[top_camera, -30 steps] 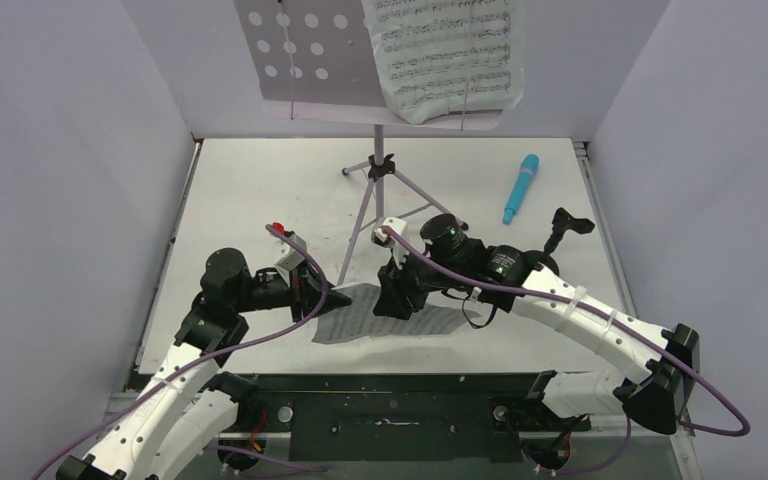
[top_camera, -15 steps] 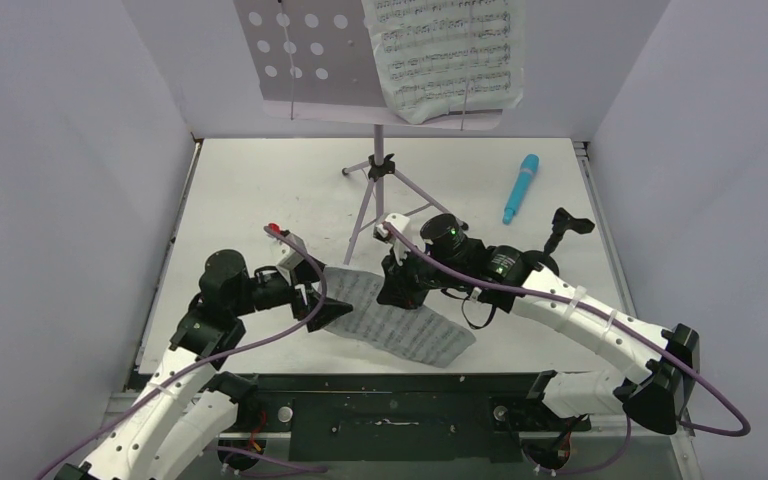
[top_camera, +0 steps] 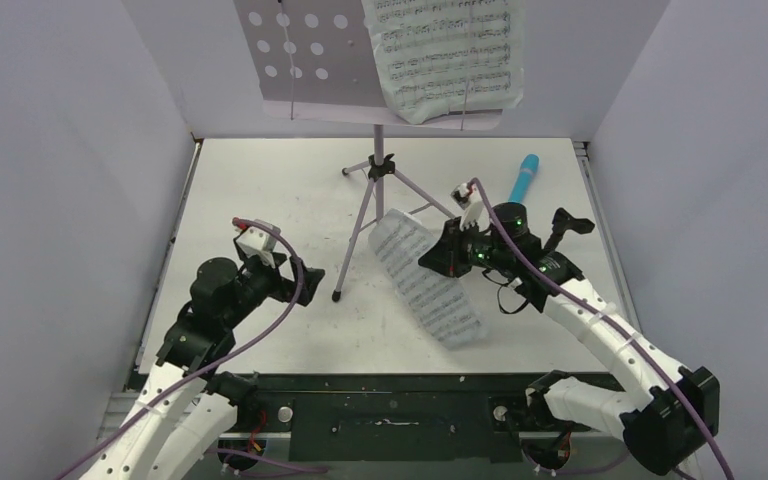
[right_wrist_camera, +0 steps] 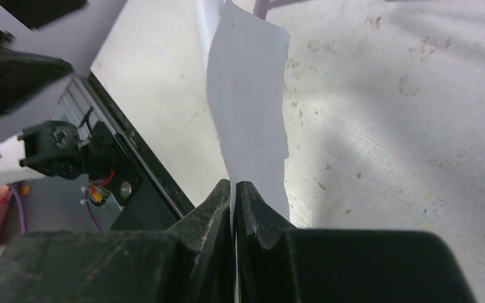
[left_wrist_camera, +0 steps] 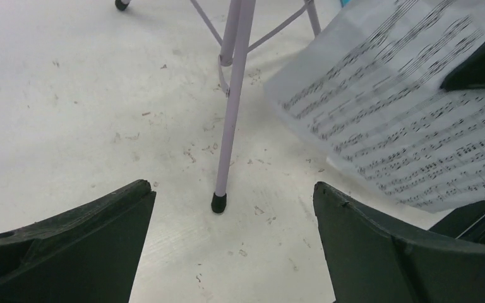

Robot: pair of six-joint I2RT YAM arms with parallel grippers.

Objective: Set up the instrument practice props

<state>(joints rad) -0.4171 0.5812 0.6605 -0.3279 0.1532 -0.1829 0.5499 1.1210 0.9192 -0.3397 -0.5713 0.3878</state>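
Pinching the sheet-music page [right_wrist_camera: 249,95] — right claw [right_wrist_camera: 233,184] clamped tight; left claw [left_wrist_camera: 230,185] gaping.

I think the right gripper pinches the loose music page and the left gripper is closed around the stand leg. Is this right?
Not quite. The left gripper is open, not closed around the stand leg: the left wrist view shows it spread wide, with the leg standing free beyond it. The right gripper does pinch the loose music page.
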